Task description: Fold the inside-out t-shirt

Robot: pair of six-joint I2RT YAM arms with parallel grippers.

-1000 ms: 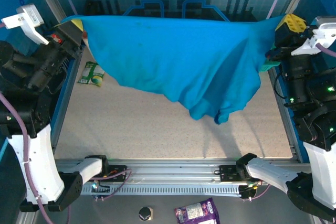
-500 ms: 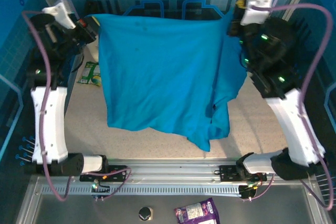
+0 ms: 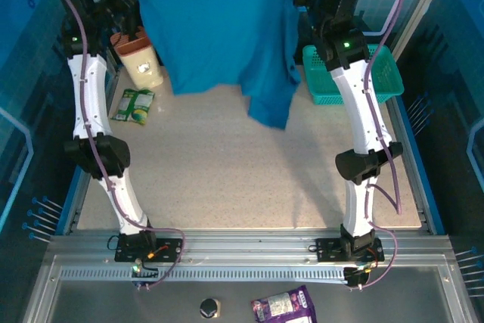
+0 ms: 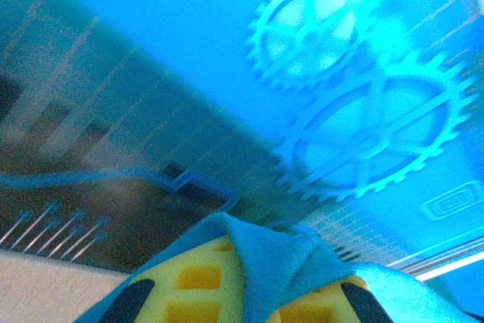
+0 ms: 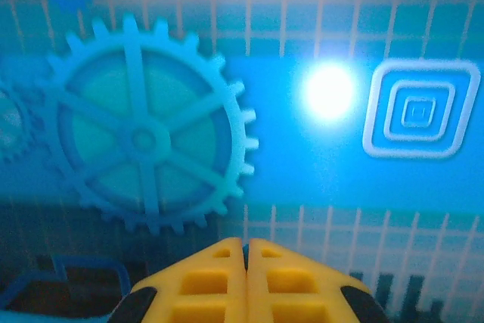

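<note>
- shirt (image 3: 215, 35) hung over the far end of the table (image 3: 227, 179), top edge stretched left-right between both claws, hem drooping below them
- left claw (image 4: 253, 266) clenched on a shirt corner
- right claw (image 5: 246, 251) clenched, seemingly pinching the opposite corner
- both arms raised high and reached far, equally near

Top cam sits above and behind the left base (image 3: 144, 246) and right base (image 3: 349, 247), looking down and forward. You get the whole table (image 3: 227, 187), near edge at the bottom, far edge at the top, wide shot.

Left wrist cam rides close behind the left gripper (image 4: 251, 277), rolled, aimed up at the back panel (image 4: 113, 51).

Right wrist cam looks level over the right gripper (image 5: 245, 251) at that panel (image 5: 333, 172).

Both wrist cams catch gear prints (image 4: 363, 141) (image 5: 144, 141). Top and left wrist cams share the t-shirt (image 3: 212, 28) (image 4: 265, 251).
</note>
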